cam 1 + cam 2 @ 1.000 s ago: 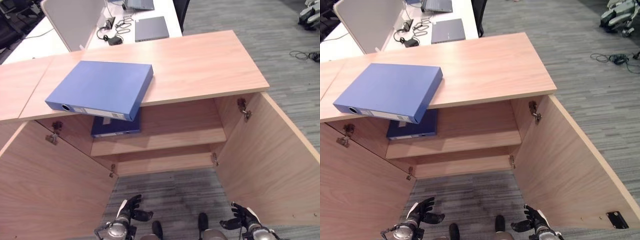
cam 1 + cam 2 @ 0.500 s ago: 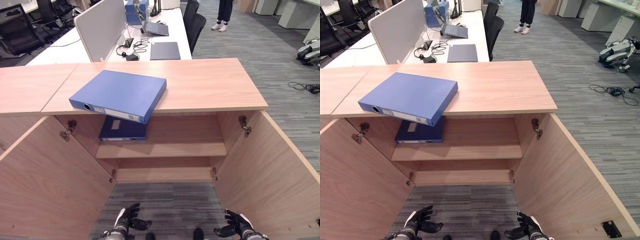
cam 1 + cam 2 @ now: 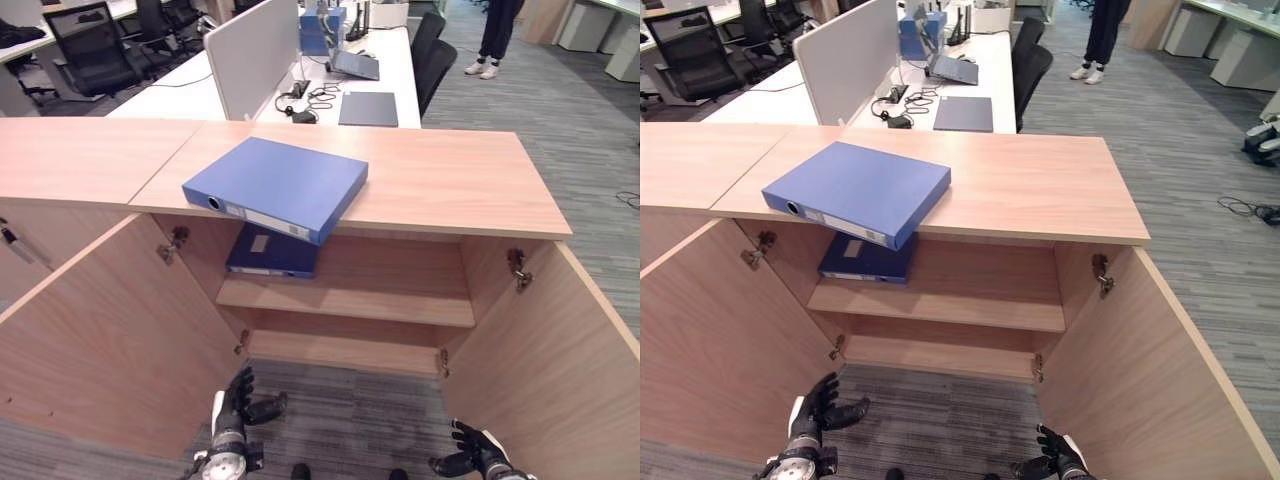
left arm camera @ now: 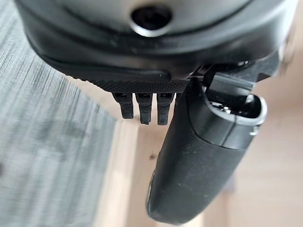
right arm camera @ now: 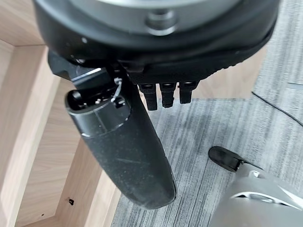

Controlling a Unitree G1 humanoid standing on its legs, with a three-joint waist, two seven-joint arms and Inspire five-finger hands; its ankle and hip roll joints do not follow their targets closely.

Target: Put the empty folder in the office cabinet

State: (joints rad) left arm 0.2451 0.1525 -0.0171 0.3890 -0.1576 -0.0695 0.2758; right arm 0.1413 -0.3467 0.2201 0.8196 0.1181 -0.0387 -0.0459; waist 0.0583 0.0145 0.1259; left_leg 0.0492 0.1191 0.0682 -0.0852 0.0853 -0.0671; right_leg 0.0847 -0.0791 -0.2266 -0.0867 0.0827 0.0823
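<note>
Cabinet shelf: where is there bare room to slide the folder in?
The upper shelf is bare from the second blue folder at its left end across to the right wall. The lower shelf looks bare too. The folder on top overhangs the opening's left part, so that side is crowded. Both hands, left hand and right hand, hang low and empty.

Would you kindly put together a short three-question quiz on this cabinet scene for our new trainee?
1. True or false: both cabinet doors stand open.
2. Where does the second blue folder lie? A) on the floor B) on the upper shelf inside the cabinet C) in the left hand
3. Fill in: the blue folder on the cabinet top has one corner sticking out past the front ____.

Key:
1. True.
2. B.
3. Edge. The left hand and right hand hang low near the floor, open and holding nothing.
</note>
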